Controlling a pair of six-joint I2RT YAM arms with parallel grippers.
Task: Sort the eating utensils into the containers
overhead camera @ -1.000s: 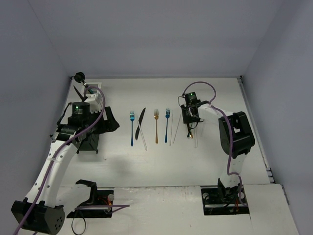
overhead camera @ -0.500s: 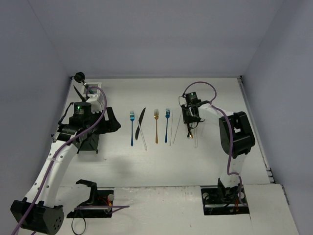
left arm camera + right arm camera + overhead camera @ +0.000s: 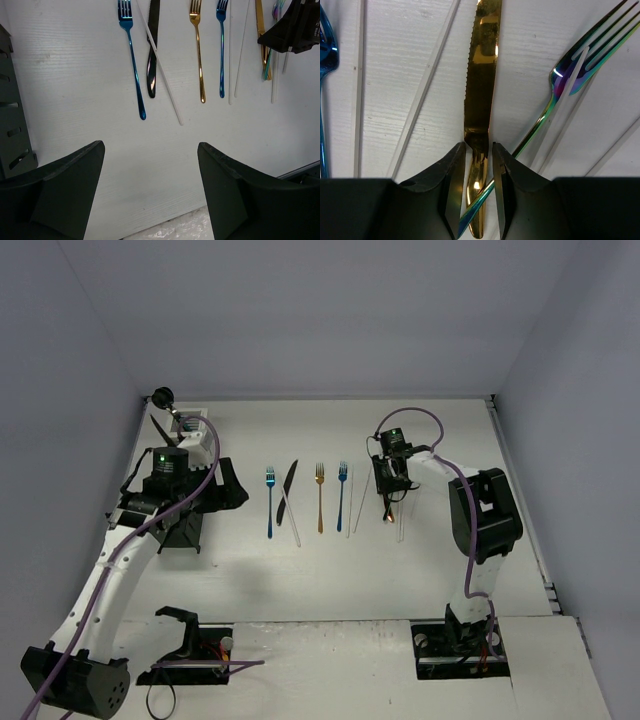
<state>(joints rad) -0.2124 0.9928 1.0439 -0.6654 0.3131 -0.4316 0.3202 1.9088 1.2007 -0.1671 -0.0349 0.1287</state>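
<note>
On the table (image 3: 400, 570), the containers (image 3: 198, 440) sit far left by the L arm. The utensil row (image 3: 310, 500) lies mid-table, long axes near-to-far. The left gripper (image 3: 150, 185) gapes wide & empty. The right gripper (image 3: 478, 155) is nearer, low over the gold knife (image 3: 482, 75). Its fingers straddle the handle w/ the blade pointing straight ahead; can't tell if they've clamped it. The iridescent fork (image 3: 580, 65) crosses the handle there.

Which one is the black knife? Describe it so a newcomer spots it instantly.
On the white table, find the row of utensils laid across its middle. Second from the left, between the leftmost blue fork and the gold fork, lies the black knife. It is the only black piece, and a pale chopstick crosses it.
</note>
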